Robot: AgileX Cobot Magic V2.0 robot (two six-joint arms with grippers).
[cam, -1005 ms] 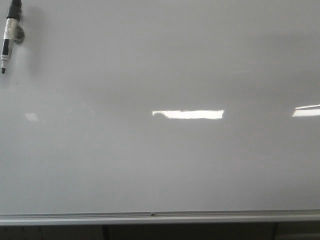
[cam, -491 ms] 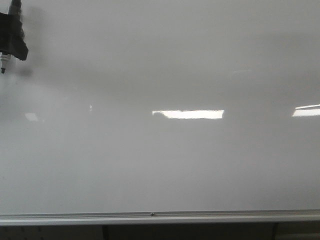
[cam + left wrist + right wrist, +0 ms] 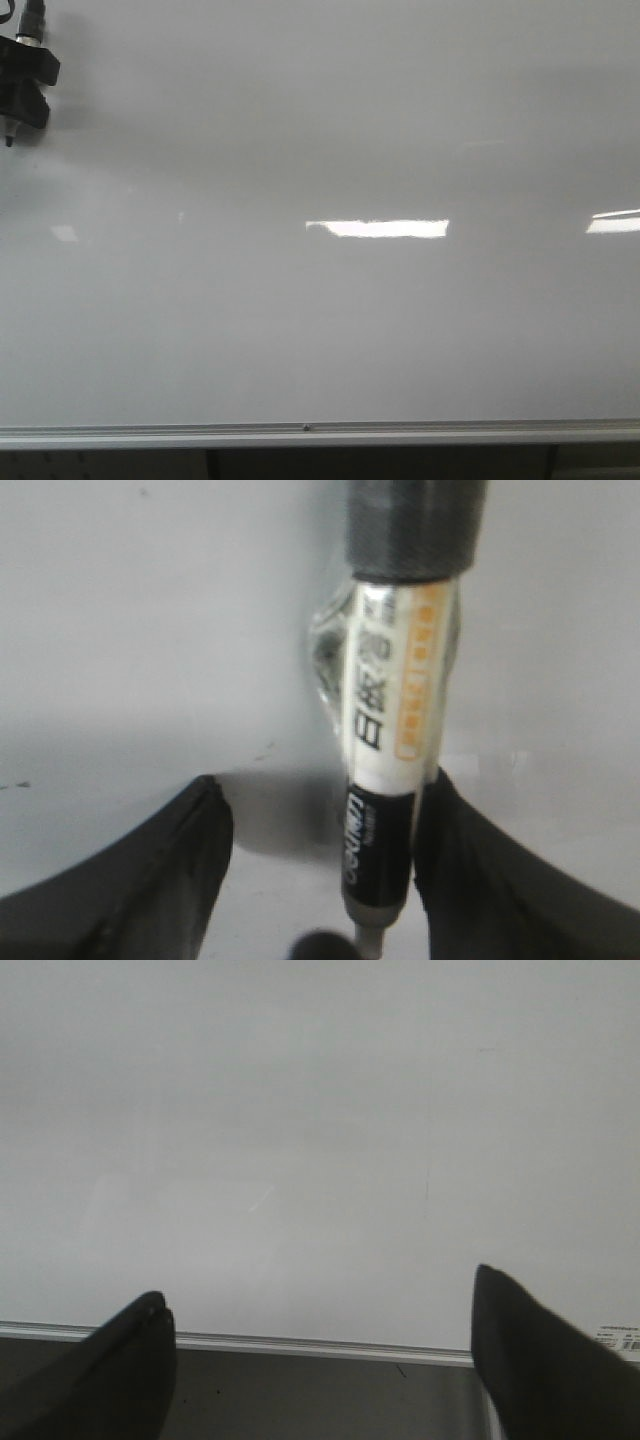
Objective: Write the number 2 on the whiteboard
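Note:
The whiteboard (image 3: 320, 300) is glossy white-grey and fills the front view. No number 2 is in view on it. A white-and-black marker (image 3: 8, 135) hangs at the board's top left corner, tip down. My left gripper (image 3: 22, 95) is around its middle there. In the left wrist view the marker (image 3: 395, 710) lies against one finger (image 3: 470, 870), with a wide gap to the other, so the left gripper (image 3: 320, 880) is open. My right gripper (image 3: 315, 1295) is open and empty over the whiteboard (image 3: 300, 1110), near its lower edge.
A silver rail (image 3: 320, 432) runs along the board's lower edge, and the rail (image 3: 320, 1345) shows in the right wrist view too. Below it is a dark surface (image 3: 300, 1400). Bright light reflections (image 3: 375, 228) lie on the board.
One second ago the marker hung uncovered at the top left. My left gripper's black fingers have since come in around its middle and shifted slightly downward.

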